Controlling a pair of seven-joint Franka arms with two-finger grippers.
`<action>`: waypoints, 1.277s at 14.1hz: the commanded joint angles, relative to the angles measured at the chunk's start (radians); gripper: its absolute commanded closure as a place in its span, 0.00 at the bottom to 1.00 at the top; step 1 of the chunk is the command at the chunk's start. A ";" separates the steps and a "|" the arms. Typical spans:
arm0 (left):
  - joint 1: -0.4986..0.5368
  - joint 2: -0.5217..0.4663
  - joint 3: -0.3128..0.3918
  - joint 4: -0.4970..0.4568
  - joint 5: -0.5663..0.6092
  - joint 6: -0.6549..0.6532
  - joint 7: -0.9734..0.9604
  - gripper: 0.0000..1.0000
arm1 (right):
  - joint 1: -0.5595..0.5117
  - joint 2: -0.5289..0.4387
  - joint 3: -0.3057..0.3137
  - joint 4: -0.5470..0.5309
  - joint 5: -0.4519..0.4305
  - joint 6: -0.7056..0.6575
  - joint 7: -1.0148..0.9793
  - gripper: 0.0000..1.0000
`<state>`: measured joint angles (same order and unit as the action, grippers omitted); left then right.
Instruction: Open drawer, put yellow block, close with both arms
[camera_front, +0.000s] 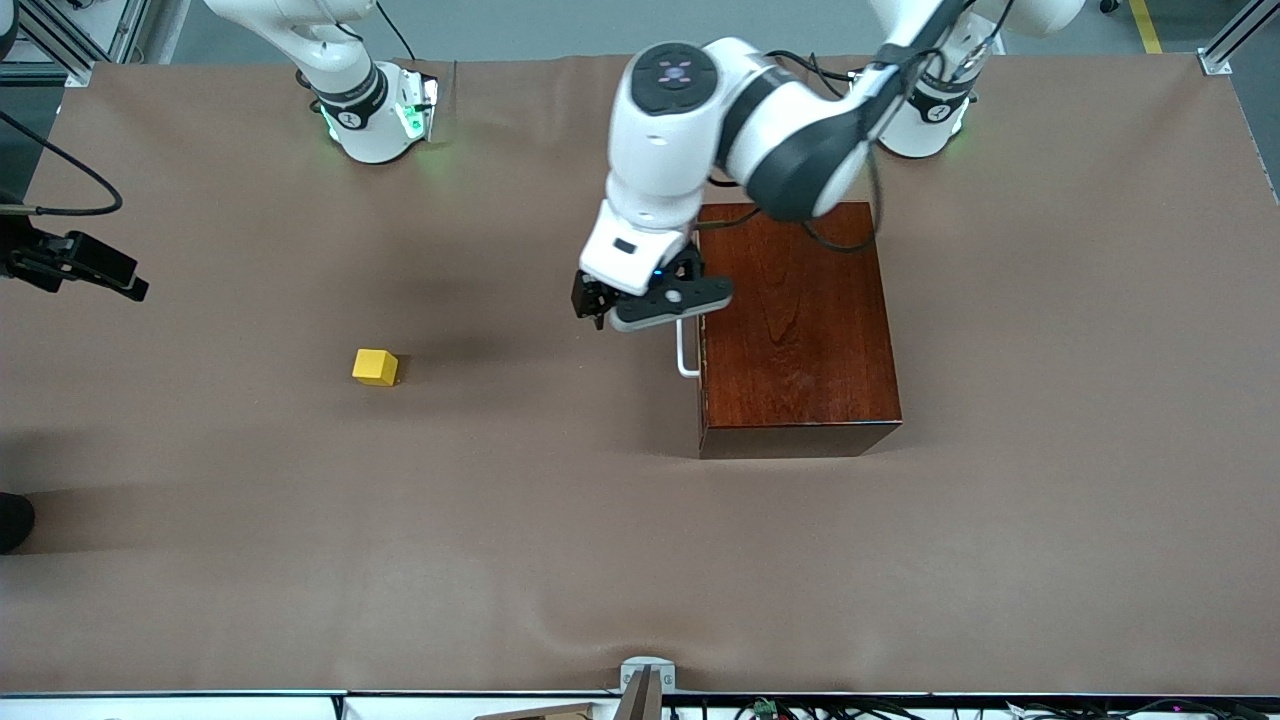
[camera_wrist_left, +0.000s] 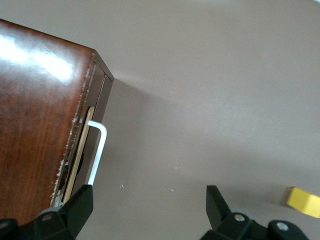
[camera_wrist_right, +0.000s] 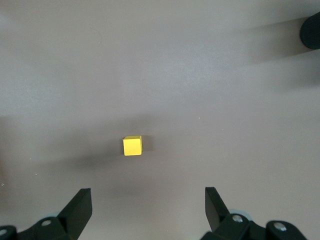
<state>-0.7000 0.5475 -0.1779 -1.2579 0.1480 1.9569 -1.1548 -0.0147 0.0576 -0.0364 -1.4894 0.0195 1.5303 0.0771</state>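
The left gripper (camera_front: 640, 300) hangs over the tabletop (camera_front: 560, 520) just in front of the drawer (camera_wrist_left: 88, 150), its fingers (camera_wrist_left: 75, 207) spread wide with nothing between them; in the left wrist view one finger sits close by the white handle (camera_front: 686, 352) and the other is out over bare brown cloth. The handle is a U-shaped bar whose long axis runs along the drawer front. The drawer faces the right arm's end of the tabletop and sits shut or very nearly so in the wooden box (camera_front: 795, 325), with only a thin pale edge showing along the front; whatever is in it cannot be seen. The box is a glossy reddish-brown block, its long axis running from the arms' bases toward the front camera. The right gripper (camera_wrist_right: 147, 210) is also wide open and empty, held above the yellow block (camera_wrist_right: 132, 146). That block (camera_front: 375, 367) sits alone and flat on the tabletop, well apart from the box toward the right arm's end and about level with the handle.
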 joint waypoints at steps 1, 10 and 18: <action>-0.029 0.057 0.006 0.035 0.050 -0.012 0.032 0.00 | -0.008 -0.016 0.007 -0.008 0.013 -0.004 0.007 0.00; -0.059 0.134 0.008 0.032 0.053 -0.098 0.129 0.00 | -0.008 -0.016 0.007 -0.008 0.013 -0.005 0.007 0.00; -0.072 0.169 0.017 0.029 0.081 -0.165 0.127 0.00 | -0.008 -0.016 0.007 -0.008 0.013 -0.004 0.007 0.00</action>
<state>-0.7605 0.6985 -0.1747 -1.2604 0.1960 1.8160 -1.0384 -0.0147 0.0576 -0.0363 -1.4893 0.0195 1.5303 0.0771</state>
